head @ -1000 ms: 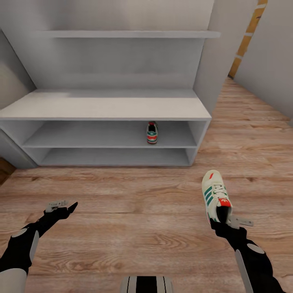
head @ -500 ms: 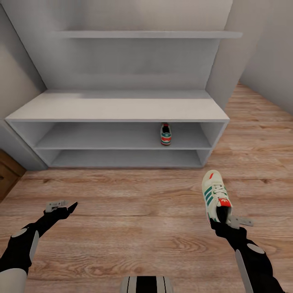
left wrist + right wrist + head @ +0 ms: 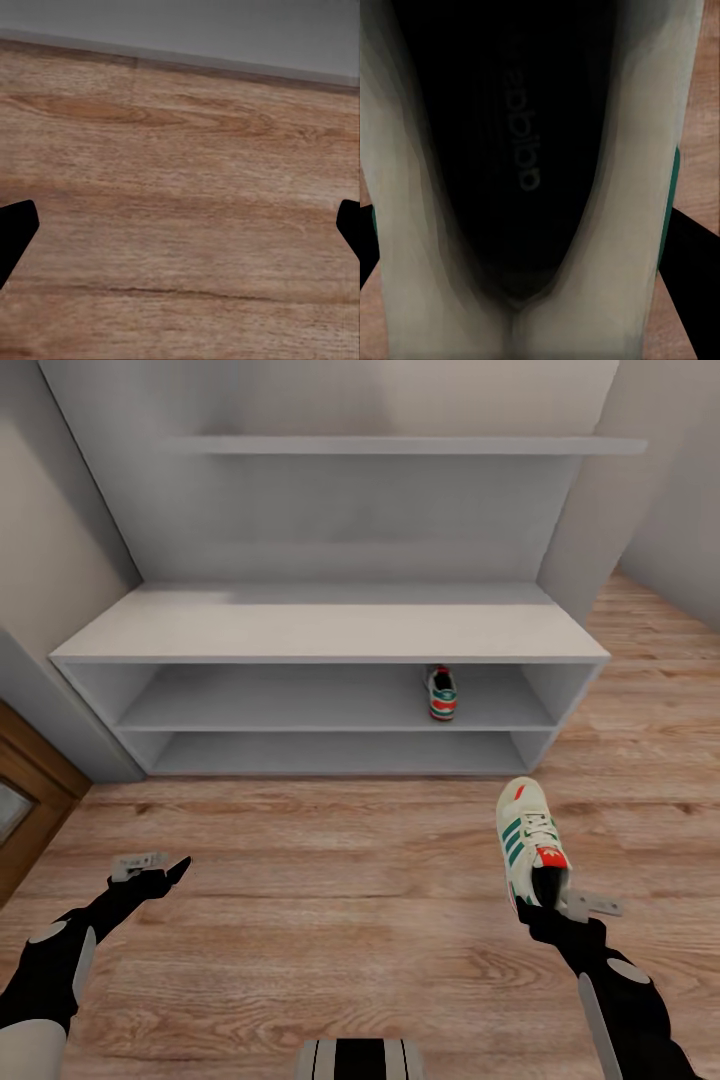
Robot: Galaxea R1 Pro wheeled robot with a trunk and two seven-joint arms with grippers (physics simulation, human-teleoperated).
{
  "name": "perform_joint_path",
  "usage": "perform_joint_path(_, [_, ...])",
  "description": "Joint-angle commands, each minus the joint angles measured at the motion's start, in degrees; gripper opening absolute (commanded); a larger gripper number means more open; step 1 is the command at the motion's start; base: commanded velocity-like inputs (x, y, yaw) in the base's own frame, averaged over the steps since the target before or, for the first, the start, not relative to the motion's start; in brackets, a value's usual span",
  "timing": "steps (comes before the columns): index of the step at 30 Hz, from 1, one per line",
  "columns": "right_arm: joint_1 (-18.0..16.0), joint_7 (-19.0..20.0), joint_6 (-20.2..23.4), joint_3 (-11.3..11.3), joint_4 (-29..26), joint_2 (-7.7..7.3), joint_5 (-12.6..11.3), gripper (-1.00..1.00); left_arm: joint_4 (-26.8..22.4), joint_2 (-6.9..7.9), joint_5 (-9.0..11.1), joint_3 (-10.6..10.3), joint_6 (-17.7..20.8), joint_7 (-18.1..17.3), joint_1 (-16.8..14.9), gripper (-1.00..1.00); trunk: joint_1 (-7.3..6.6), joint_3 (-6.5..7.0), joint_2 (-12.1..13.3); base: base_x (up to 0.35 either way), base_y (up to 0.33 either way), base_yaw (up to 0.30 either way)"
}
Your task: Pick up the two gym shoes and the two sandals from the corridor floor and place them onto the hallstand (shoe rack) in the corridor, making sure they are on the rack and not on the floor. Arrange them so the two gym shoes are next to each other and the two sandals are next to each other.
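Head view first: we've got the hallstand (image 3: pixel 330 630) straight ahead, a low light-grey unit with a flat top, two long shelves under it and a wall shelf higher up. One gym shoe (image 3: pixel 441 694) is parked on the upper of the two long shelves, over toward the right end, with its red heel facing us. The other gym shoe (image 3: pixel 532 842) is out over the corridor floor (image 3: pixel 330 880), held up by the right gripper (image 3: pixel 548 900), which is pinching it at the heel end, toe pointing away toward the rack. We can see the green stripes, white laces and red tongue label pretty clearly. The left gripper (image 3: pixel 150 868) hangs over bare planks on the other side with nothing in it, fingers apart. A brown wooden door or panel (image 3: pixel 25 800) pokes in at the left edge, past the grey wall.

Left wrist view: wood-grain floor (image 3: pixel 180 195) running up to a grey base strip or wall (image 3: pixel 225 30) at the far side. The two dark fingertips (image 3: pixel 13 229) sit at opposite edges of the frame, so the jaws are spread wide, and nothing is between them.

Right wrist view: we're looking right down into the sneaker (image 3: pixel 540 300), cream collar around a dark insole with printed lettering, probably a brand name but it's too dim to read for sure. Slivers of green stripe and wood floor (image 3: pixel 709 97) show at the sides, with the dark fingers (image 3: pixel 694 300) clamped against the shoe.
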Motion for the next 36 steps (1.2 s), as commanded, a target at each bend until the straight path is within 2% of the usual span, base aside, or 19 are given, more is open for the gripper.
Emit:
perform_joint_path(1, [0.0,0.0,0.3,0.0,-0.1,-0.01,0.0,-1.0,0.0,-0.05,-0.2,0.2,0.4,-0.4,-0.1,1.0,0.0,-0.04,0.0,0.084,0.324,0.0])
perform_joint_path(10, [0.0,0.0,0.3,0.0,-0.1,-0.01,0.0,-1.0,0.0,-0.02,-0.2,0.2,0.4,-0.4,-0.1,1.0,0.0,-0.04,0.0,0.04,0.271,0.0])
perform_joint_path(27, [0.0,0.0,0.4,1.0,0.2,0.08,0.4,-1.0,0.2,-0.05,-0.2,0.2,0.4,-0.4,-0.1,1.0,0.0,-0.04,0.0,0.0,0.012,0.0])
perform_joint_path(28, [0.0,0.0,0.4,1.4,0.2,0.08,0.4,-1.0,0.2,-0.05,-0.3,0.2,0.4,-0.4,-0.1,1.0,0.0,-0.04,0.0,0.0,0.0,0.0])
perform_joint_path(31, [0.0,0.0,0.4,5.2,0.2,0.08,0.5,-1.0,0.2,-0.05,-0.3,0.2,0.4,-0.4,-0.1,1.0,0.0,-0.04,0.0,0.0,0.0,0.0])
perform_joint_path(36, [0.0,-0.1,0.5,9.8,0.1,0.08,0.6,-1.0,0.2,-0.05,-0.3,0.2,0.4,-0.4,-0.1,1.0,0.0,-0.04,0.0,0.0,0.001,0.0])
